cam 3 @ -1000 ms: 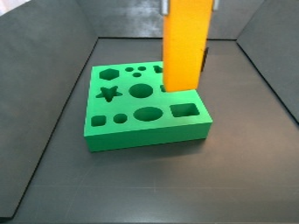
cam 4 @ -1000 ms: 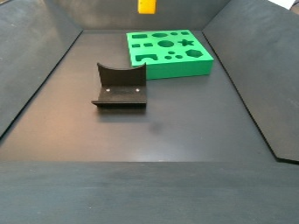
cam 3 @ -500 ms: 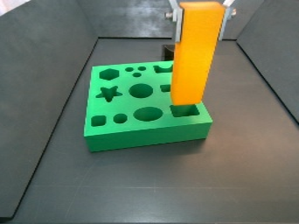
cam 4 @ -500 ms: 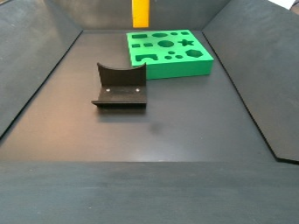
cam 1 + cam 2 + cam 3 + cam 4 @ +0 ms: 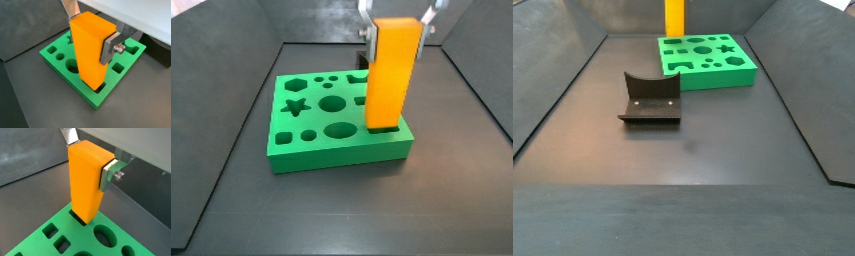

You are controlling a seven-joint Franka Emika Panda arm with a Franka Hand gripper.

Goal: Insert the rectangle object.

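Observation:
The rectangle object [image 5: 390, 78] is a tall orange-yellow block, held upright. My gripper [image 5: 401, 20] is shut on its upper end. The block's lower end is just above the rectangular hole at a corner of the green board [image 5: 311, 140]. In both wrist views the silver fingers [image 5: 110, 47] [image 5: 109, 174] clamp the block [image 5: 90, 50] [image 5: 85, 183] on two sides, with my gripper [image 5: 90, 27] [image 5: 89, 153] above the board [image 5: 48, 50] [image 5: 80, 233]. In a side view the block [image 5: 675, 18] stands at the far corner of the board [image 5: 714, 75].
The green board has several other shaped holes, among them a star [image 5: 295, 105] and circles [image 5: 331, 103]. The dark fixture [image 5: 649, 98] stands on the floor apart from the board. Sloped dark walls [image 5: 800, 100] enclose the floor.
The gripper has carried the block sideways over the corner hole and lowered it; its lower end is now just above the hole.

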